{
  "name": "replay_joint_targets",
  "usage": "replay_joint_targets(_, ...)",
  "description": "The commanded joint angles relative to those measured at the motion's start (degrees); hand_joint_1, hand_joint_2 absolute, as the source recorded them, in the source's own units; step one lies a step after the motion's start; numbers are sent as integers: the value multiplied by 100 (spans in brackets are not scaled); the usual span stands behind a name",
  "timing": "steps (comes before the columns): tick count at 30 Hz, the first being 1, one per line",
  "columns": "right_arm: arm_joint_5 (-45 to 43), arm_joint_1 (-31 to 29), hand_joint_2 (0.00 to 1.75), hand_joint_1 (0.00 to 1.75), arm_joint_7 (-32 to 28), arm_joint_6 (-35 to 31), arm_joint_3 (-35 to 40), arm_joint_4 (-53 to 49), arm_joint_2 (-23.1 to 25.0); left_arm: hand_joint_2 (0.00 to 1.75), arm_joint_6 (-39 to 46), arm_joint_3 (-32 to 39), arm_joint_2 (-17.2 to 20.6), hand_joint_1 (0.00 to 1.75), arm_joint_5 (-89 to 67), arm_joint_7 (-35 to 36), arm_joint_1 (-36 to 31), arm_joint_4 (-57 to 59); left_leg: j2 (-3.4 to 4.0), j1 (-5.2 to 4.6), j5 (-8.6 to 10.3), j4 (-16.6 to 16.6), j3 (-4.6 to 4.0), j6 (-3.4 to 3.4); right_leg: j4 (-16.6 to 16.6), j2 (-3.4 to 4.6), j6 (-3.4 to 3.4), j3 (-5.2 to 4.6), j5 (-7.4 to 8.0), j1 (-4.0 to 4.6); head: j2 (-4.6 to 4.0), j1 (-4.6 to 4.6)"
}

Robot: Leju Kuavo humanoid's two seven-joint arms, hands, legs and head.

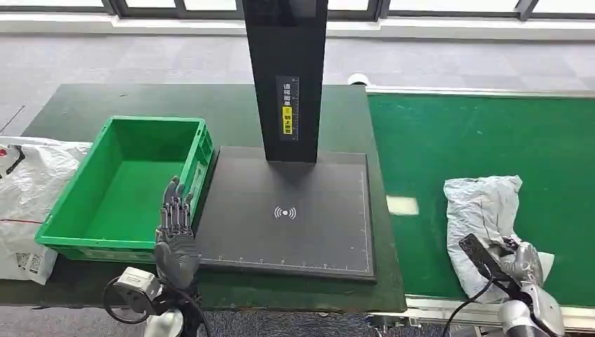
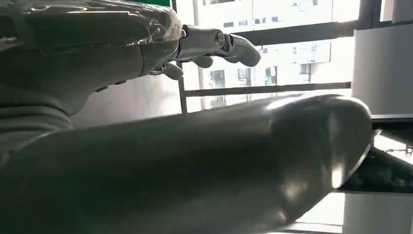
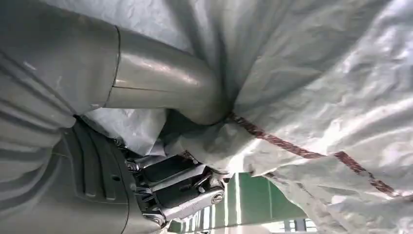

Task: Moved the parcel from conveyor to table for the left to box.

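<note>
- Lying crumpled on the green conveyor belt (image 1: pixel 456 133) at about 4 o'clock in the head view, the grey parcel (image 1: pixel 484 210) is a soft plastic bag with a reddish line across it in the right wrist view.
- Right hand (image 1: pixel 520 263) is at the parcel's near edge, at 5 o'clock; in the right wrist view its thumb (image 3: pixel 165 83) presses into a fold of the bag (image 3: pixel 316 97) with the fingers curled under the plastic, so it grips the parcel.
- Left hand (image 1: pixel 175 228) is raised at 7 o'clock, fingers straight and slightly apart, holding nothing, just beside the near right corner of the green box (image 1: pixel 70 217).
- The box sits on the dark table (image 1: pixel 77 105) at 9 o'clock, its floor bare.
- A black pad (image 1: pixel 295 239) with a white signal mark lies at the centre, between the box and the belt, with a black post (image 1: pixel 288 70) rising at 12 o'clock.
- A white plastic bag (image 1: pixel 24 196) lies at the far 9 o'clock edge, touching the box's left wall.
</note>
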Motion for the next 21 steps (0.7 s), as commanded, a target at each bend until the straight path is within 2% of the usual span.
replay_joint_targets(1, -59, -209, 175, 175, -18, -218, 184, -119, 248, 0, 65, -68, 178, 0, -11, 13, 77, -45, 13, -1, 0, -5, -1, -1, -3, 12, -3, -7, 3, -1, 0, 0)
replay_joint_targets(9, -76, -243, 175, 175, -24, -251, 191, -136, 275, 0, 71, -52, 164, 0, -27, 13, 110, -77, 11, -3, 3, -11, -13, 1, -8, 4, -4, -14, 7, -3, 0, 0)
replay_joint_targets(14, -537, -219, 175, 175, -415, -738, 22, -442, 411, 0, 87, 21, 75, 0, -126, 13, 242, -208, 9, -1, -1, -6, -16, 1, -4, 1, -2, -15, 4, -1, 0, 0)
replay_joint_targets(17, -1160, 91, 175, 175, -971, -1062, -129, -1118, 542, 0, 73, 4, 55, 0, -177, 13, 286, -180, 10, -5, 0, -11, -16, 1, -6, 2, -3, -18, 4, -4, 0, 0)
replay_joint_targets(21, -1579, 900, 175, 175, -1085, -1061, -133, -2352, 669, 0, 70, -137, 143, 0, -71, 13, 74, 82, -25, -4, 4, -13, -18, -1, -8, -32, -4, -15, -4, -3, 0, 0)
